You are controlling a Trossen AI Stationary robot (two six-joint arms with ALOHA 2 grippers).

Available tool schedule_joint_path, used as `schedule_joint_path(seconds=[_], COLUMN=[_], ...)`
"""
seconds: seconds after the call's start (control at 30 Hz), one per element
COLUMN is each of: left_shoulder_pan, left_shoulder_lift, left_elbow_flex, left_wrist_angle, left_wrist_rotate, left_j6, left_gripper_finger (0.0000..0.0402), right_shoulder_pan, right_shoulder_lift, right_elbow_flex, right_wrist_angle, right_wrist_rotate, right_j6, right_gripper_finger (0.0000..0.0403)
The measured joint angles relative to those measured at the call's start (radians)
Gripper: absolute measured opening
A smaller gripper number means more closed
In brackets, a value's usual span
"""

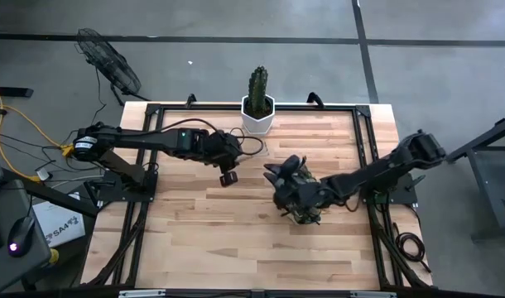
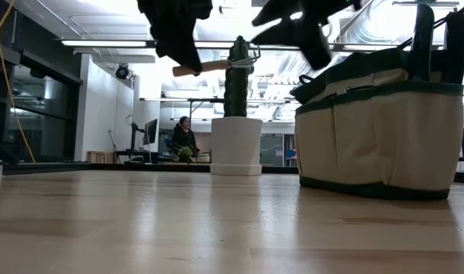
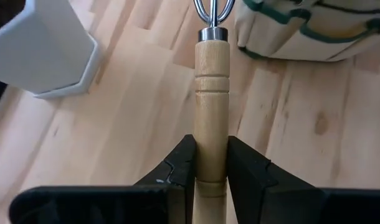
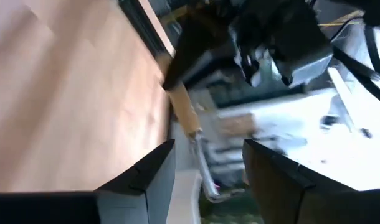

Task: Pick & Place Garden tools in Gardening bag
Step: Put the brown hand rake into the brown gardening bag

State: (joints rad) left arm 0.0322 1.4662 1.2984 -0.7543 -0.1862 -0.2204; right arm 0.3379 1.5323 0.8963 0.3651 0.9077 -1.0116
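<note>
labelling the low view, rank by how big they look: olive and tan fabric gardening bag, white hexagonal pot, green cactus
1. Olive and tan fabric gardening bag, largest, though it may sit nearer the camera.
2. White hexagonal pot.
3. Green cactus, narrowest; its top is partly crossed by a tool.

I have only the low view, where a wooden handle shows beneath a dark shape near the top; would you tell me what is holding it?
Observer: The left wrist view shows the left hand shut on the mini rake, gripping the end of its wooden handle.
Operator: Thank you. Is that hand above the gardening bag?
Observer: No. From above, it hangs to the left of the gardening bag, apart from it, in front of the white pot.
Operator: And the other hand?
Observer: The right wrist view shows the right hand open, with nothing between its fingers.
</note>
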Motion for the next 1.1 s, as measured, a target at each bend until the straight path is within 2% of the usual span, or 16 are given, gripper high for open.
schedule_joint_path(seconds=[0.13,0.4,0.8,1.1], left_shoulder_pan=[0.000,0.000,0.001,0.002], left_shoulder_lift=[0.000,0.000,0.000,0.000], left_elbow_flex=[0.000,0.000,0.000,0.000], left_wrist_angle=[0.015,0.062,0.068,0.080], left_wrist_rotate=[0.041,0.122,0.154,0.179], left_j6=[-0.037,-0.063,-0.103,-0.102], left_gripper_finger=[0.0061,0.0061,0.0061,0.0061], right_shoulder_pan=[-0.028,-0.066,-0.102,-0.116], right_shoulder_lift=[0.057,0.096,0.096,0.096], right_elbow_flex=[0.000,0.000,0.000,0.000], right_wrist_angle=[0.073,0.076,0.110,0.110], right_wrist_rotate=[0.066,0.057,0.063,0.080], right_j6=[-0.141,-0.244,-0.376,-0.384], right_gripper_finger=[0.0180,0.0179,0.0176,0.0106])
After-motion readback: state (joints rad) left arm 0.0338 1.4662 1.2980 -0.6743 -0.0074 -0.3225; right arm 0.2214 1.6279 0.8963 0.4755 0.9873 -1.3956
